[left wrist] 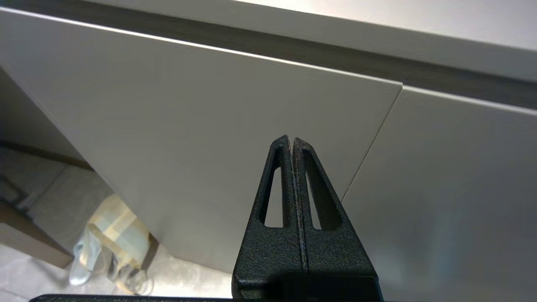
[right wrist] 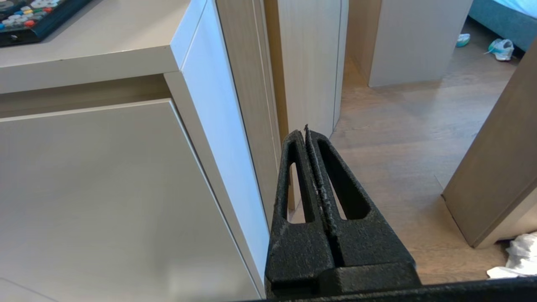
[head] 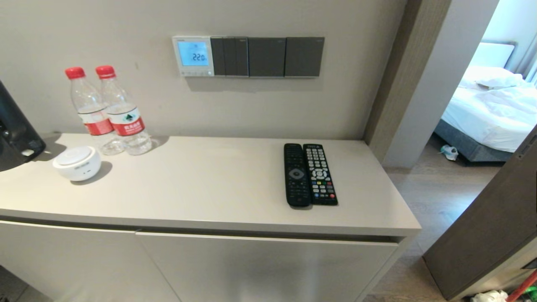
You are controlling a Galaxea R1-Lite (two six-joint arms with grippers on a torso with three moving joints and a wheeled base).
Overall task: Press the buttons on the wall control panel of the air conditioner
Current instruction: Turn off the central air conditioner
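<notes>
Panel: the air conditioner's wall control panel (head: 193, 55) is glowing on the wall above the cabinet (head: 235, 184), its buttons (head: 195, 73) lining its bottom edge.
Tools: I am holding my left gripper (left wrist: 291, 140) and right gripper (right wrist: 305, 133) pinched closed, both low beside the cabinet front.
Risk: reaching up, I am likely to clip the remotes (head: 309, 174) or hit the grey switch plates (head: 267, 56).

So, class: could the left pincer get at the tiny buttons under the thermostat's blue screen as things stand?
Probably yes: the shut left pincer sits low before the cabinet door, and nothing stands before the pale buttons.
</notes>
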